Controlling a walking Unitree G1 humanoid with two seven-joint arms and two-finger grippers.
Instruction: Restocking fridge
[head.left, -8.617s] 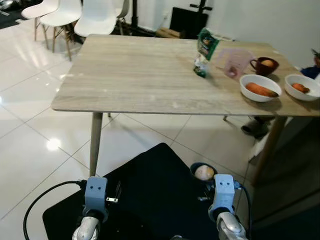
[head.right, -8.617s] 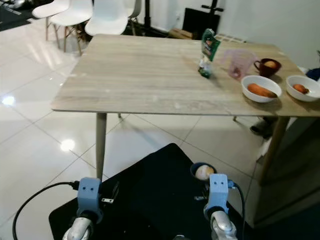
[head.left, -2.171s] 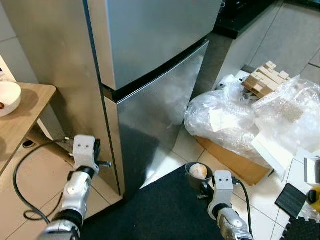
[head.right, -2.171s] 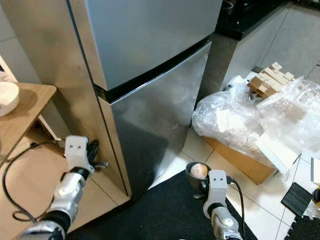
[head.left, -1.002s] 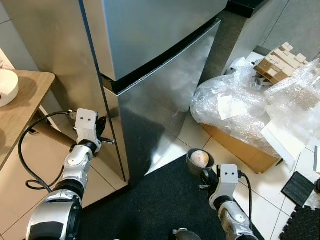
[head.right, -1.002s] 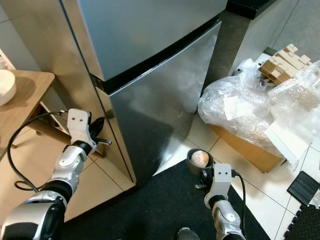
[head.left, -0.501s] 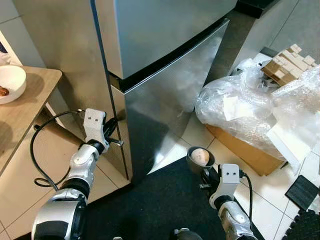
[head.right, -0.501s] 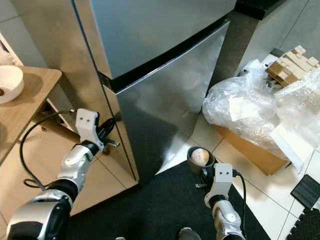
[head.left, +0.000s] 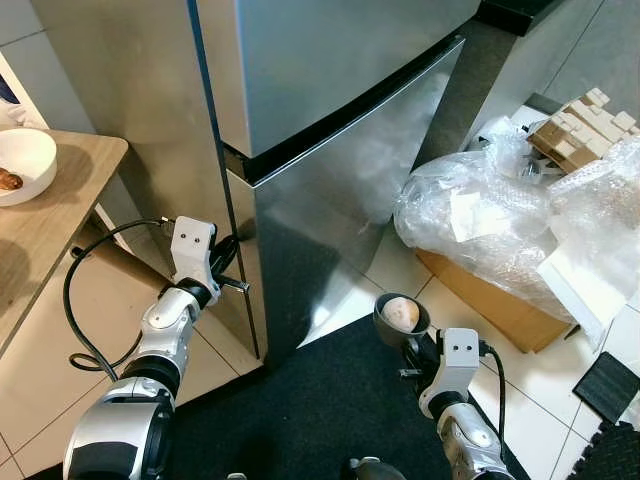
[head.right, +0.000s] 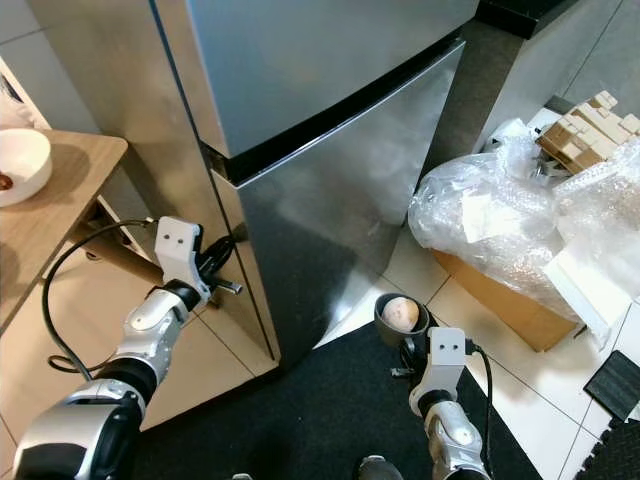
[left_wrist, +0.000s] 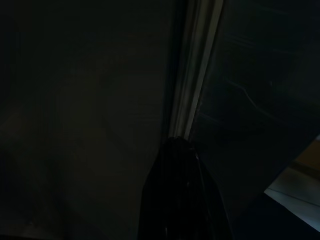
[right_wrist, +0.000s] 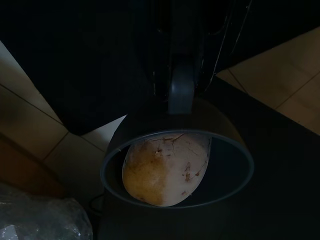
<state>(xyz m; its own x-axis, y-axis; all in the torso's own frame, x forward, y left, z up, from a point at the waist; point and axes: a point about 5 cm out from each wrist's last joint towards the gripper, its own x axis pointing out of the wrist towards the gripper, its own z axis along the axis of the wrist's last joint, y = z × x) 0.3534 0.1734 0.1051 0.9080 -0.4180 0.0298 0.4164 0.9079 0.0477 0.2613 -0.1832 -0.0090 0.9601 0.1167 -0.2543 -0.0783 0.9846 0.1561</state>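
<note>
**Left claw at the fridge door seam, mug waiting in the right**

Risk first. The left gripper (head.left: 232, 258) sits at the hinge-free edge of the fridge (head.left: 340, 110), right where the lower door (head.left: 350, 190) meets the cabinet side. If its fingers are not hooked behind the door edge, a pull would likely slip off the smooth steel and the door would stay shut. A hard pull could also jolt the body and tip the mug (head.left: 400, 320) carried on the other side, spilling the food (right_wrist: 165, 167) inside. The cable (head.left: 85, 310) looping near the left arm could snag as well.

In the left wrist view the dark fingers (left_wrist: 177, 195) appear pressed together, their tip against the pale seam; whether anything is caught between them I cannot tell.

The right gripper (head.right: 405, 352) is clamped on the mug's handle, holding it upright, low and in front of the fridge, above the black mat (head.left: 310, 410). The 1 pale, brown-patched item rests inside the mug.
</note>
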